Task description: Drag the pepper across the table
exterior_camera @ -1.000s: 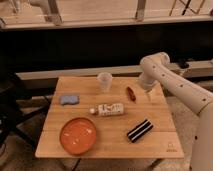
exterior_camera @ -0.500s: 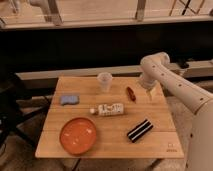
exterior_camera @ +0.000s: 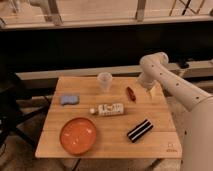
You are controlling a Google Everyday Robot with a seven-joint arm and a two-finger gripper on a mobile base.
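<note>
1. The pepper [exterior_camera: 131, 93] lies on the table [exterior_camera: 115, 146] in the far right part of the top, near the far edge and a little in from the right edge as the camera sees it. It is slim, dark red and set at a slant.
2. The gripper [exterior_camera: 150, 93] hangs from the white arm [exterior_camera: 172, 85] over the table's right edge, just beside the pepper on its right. It does not touch the pepper, but whether it is released or clenched cannot be told.
3. A clear cup [exterior_camera: 104, 80] stands upright near the middle of the far edge.
4. A blue sponge [exterior_camera: 69, 99] rests near the left edge.
5. A bottle [exterior_camera: 107, 109] lies on its side at the centre.
6. An orange plate [exterior_camera: 78, 135] sits toward the near left corner.
7. A black-and-white striped object [exterior_camera: 139, 130] lies toward the near right corner, beside a small dark logo mark [exterior_camera: 171, 148].
</note>
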